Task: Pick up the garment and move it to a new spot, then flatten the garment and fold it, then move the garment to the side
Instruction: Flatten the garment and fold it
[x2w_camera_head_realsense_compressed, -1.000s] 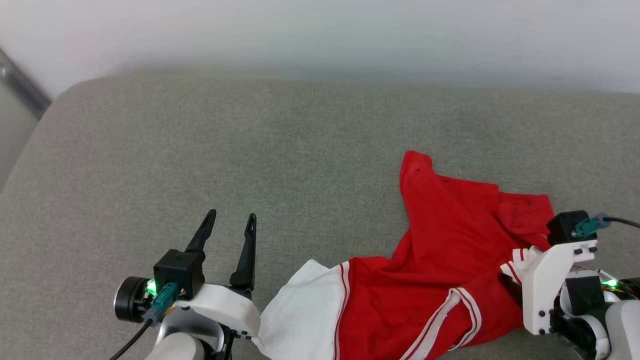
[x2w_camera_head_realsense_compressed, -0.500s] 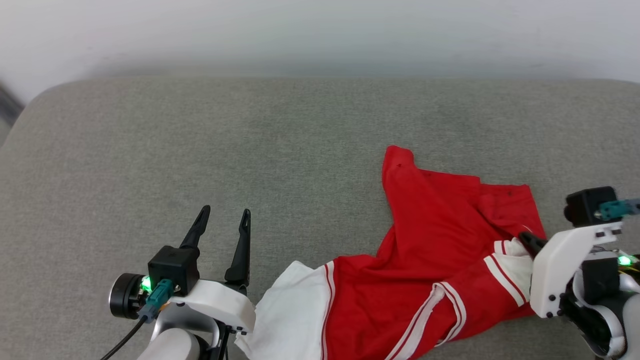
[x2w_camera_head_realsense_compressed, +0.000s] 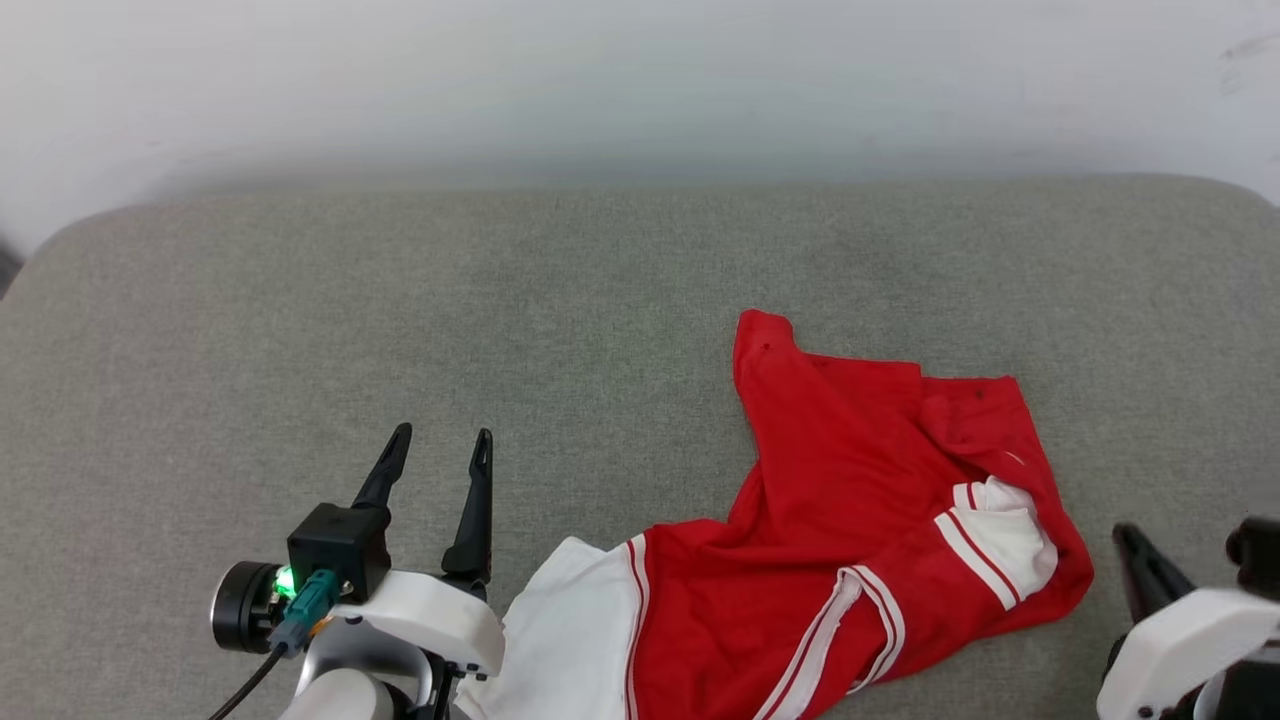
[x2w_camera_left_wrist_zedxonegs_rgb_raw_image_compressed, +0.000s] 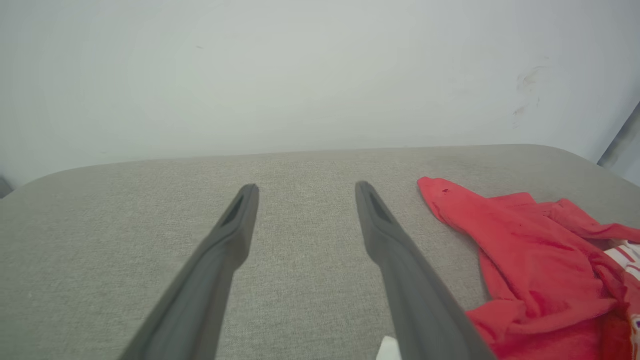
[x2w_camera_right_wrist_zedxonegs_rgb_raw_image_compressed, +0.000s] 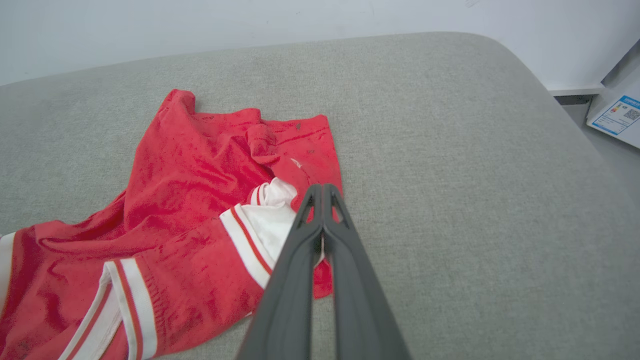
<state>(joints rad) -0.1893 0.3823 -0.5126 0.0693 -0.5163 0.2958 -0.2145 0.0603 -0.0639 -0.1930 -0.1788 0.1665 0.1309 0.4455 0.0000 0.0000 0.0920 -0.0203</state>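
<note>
Red jersey (x2w_camera_head_realsense_compressed: 830, 540) lies crumpled on the grey cushion (x2w_camera_head_realsense_compressed: 400, 300), likely awaiting flattening, so the left gripper (x2w_camera_head_realsense_compressed: 442, 440) hovers spread wide beside it, the right gripper (x2w_camera_right_wrist_zedxonegs_rgb_raw_image_compressed: 322, 189) pinched closed and empty.

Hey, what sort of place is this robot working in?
Probably an indoor room, maybe a home-style test space. There is a grey fabric cushion with rounded corners, like a sofa seat or mattress, a plain white wall behind it, and a crumpled red garment lying on it.
</note>
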